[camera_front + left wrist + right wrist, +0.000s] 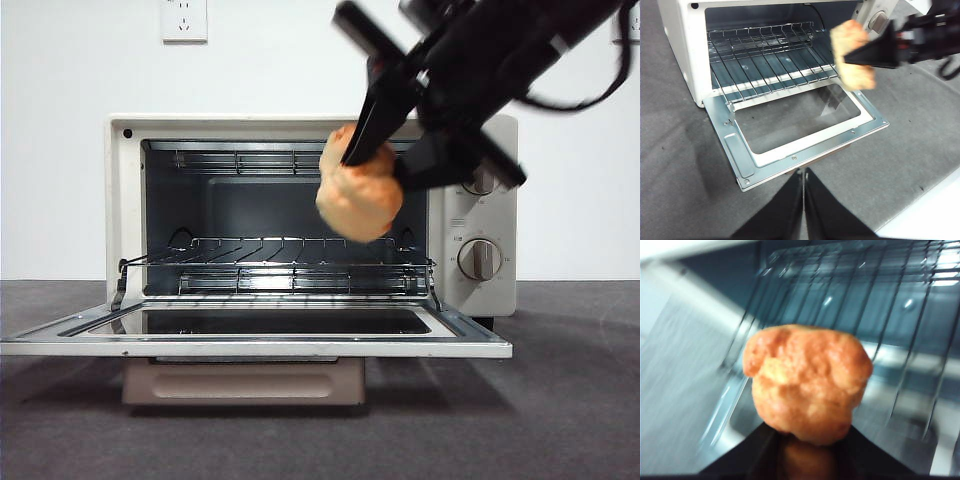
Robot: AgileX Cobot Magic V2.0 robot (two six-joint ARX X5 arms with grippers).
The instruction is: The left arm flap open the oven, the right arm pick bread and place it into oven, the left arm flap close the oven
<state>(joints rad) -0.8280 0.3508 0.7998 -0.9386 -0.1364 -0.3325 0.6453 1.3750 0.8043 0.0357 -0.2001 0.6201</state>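
Dark grey table (pixel 570 400), white wall (pixel 60 150) behind with a socket (pixel 184 19). Oven (pixel 480 300) stands with door (pixel 250 347) dropped flat, rack (pixel 280 262) bare. Right gripper (pixel 375 150) is clamped on the bread (pixel 358 195), holding it in the air at the oven mouth, above the rack's right end. Left gripper (pixel 803 187), jaws pressed together and empty, hangs well back from the door and above it.
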